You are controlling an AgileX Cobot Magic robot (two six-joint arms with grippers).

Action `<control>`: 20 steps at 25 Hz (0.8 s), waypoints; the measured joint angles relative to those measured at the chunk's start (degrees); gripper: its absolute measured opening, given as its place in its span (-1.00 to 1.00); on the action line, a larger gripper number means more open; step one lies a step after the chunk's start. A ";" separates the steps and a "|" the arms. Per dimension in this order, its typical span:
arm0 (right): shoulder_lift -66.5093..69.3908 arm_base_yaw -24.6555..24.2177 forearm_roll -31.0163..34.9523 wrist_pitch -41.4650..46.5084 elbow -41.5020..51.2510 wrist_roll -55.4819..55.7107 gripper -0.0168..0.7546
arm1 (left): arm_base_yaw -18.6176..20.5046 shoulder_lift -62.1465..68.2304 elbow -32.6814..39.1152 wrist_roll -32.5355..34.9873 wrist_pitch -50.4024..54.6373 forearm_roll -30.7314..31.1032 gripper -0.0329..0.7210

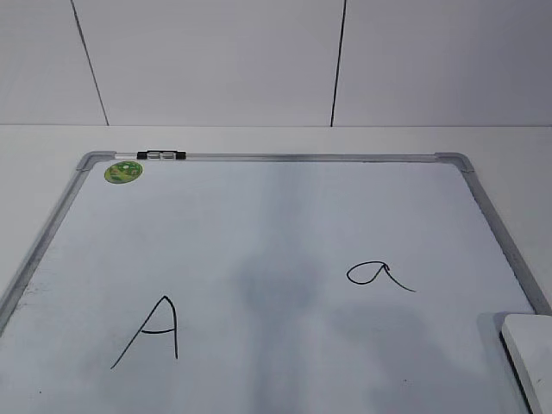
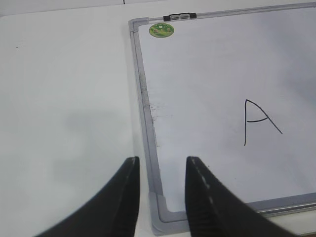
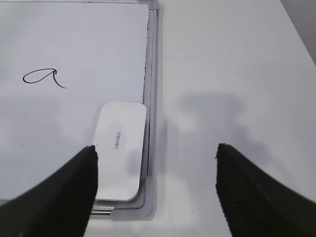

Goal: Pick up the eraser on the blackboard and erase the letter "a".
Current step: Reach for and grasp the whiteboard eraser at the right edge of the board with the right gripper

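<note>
The blackboard [image 1: 259,224] is a white board with a silver frame, lying flat on the table. The small letter "a" [image 1: 378,274] is written on its right half, also seen in the right wrist view as the letter "a" [image 3: 43,77]. The white eraser [image 3: 120,150] lies in the board's near right corner, and only a corner of the eraser [image 1: 530,354] shows in the exterior view. My right gripper [image 3: 155,150] hovers open above the board's right frame, with the eraser just inside its left finger. My left gripper [image 2: 162,162] is open over the blackboard's [image 2: 212,89] near left corner, holding nothing.
A capital "A" [image 1: 153,332] is drawn on the board's left half. A green sticker [image 1: 123,172] and a black-and-white marker clip [image 1: 160,155] sit at the far left corner. White table [image 3: 232,74] lies to the right of the board, and a white wall stands behind it.
</note>
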 joint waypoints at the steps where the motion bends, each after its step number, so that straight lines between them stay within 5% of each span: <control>1: 0.00 0.00 0.00 0.00 0.00 0.00 0.58 | 0.00 0.00 0.00 0.00 0.00 0.00 -0.29; 20: 0.00 0.00 0.00 0.00 0.00 0.00 0.58 | 0.00 0.00 0.00 0.00 0.00 0.00 -0.29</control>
